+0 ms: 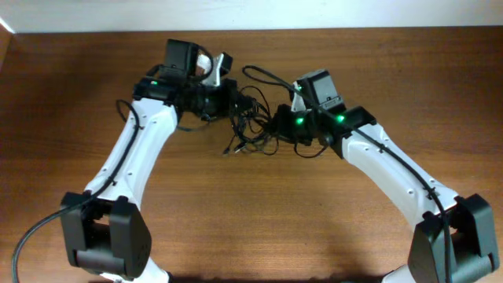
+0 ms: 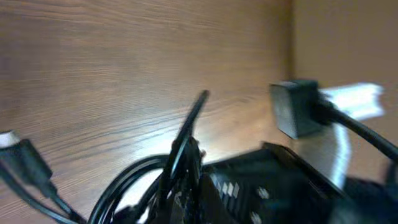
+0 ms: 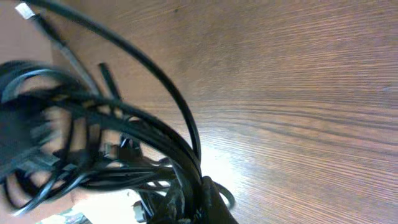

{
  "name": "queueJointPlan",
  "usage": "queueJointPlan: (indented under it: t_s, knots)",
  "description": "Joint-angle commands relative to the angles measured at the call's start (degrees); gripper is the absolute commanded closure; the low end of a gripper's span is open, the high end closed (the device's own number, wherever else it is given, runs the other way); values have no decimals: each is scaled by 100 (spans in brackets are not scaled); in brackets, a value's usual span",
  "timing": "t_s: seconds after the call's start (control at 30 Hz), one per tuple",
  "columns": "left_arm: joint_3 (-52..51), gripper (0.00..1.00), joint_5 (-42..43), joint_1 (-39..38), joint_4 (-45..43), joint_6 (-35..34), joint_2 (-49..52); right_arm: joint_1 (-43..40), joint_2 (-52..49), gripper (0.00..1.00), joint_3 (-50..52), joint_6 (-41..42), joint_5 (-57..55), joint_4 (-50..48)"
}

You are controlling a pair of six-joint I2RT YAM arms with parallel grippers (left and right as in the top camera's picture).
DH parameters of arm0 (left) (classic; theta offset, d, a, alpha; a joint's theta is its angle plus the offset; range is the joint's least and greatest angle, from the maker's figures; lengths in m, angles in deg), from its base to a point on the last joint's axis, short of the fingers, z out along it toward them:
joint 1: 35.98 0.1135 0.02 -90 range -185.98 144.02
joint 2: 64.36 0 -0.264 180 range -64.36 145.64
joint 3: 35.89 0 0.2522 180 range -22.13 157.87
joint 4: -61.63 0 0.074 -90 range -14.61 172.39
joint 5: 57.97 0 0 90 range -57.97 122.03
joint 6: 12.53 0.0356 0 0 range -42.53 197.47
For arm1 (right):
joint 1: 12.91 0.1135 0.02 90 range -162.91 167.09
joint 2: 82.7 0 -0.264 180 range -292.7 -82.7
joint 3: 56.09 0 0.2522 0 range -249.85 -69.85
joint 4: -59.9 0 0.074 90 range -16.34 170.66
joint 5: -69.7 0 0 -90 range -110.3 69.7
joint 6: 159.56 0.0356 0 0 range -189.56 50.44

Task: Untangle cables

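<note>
Overhead looks straight down; both wrist views close, share cables (image 1: pixel 253 122), table (image 1: pixel 259 220).

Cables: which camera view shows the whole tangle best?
The overhead view: the cables hang there as one whole knot above the table. The left wrist view shows only blurred loops and one plug beside the right gripper; the right wrist view shows a close bundle, cut off at the edges.

Two robot arms, the left arm (image 1: pixel 134 149) and the right arm (image 1: pixel 393 169), one table (image 1: pixel 259 228), and one tangle of cables (image 1: pixel 253 126), strands too knotted to count
</note>
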Motion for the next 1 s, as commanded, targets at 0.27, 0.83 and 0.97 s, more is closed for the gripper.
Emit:
queueJointPlan:
  t_s: [0.27,0.83,0.97]
  knots:
    - [273,100,4297,1987,-557,332,-245,-1526,-61,96,22,-1204,-1187,1757]
    - [271,100,-164,577,601,767,-245,-3543,538,31,-2599,-2968,-199,4310]
    - [271,100,-297,114,531,734,-245,-3101,533,26,-2586,-2983,0,4380]
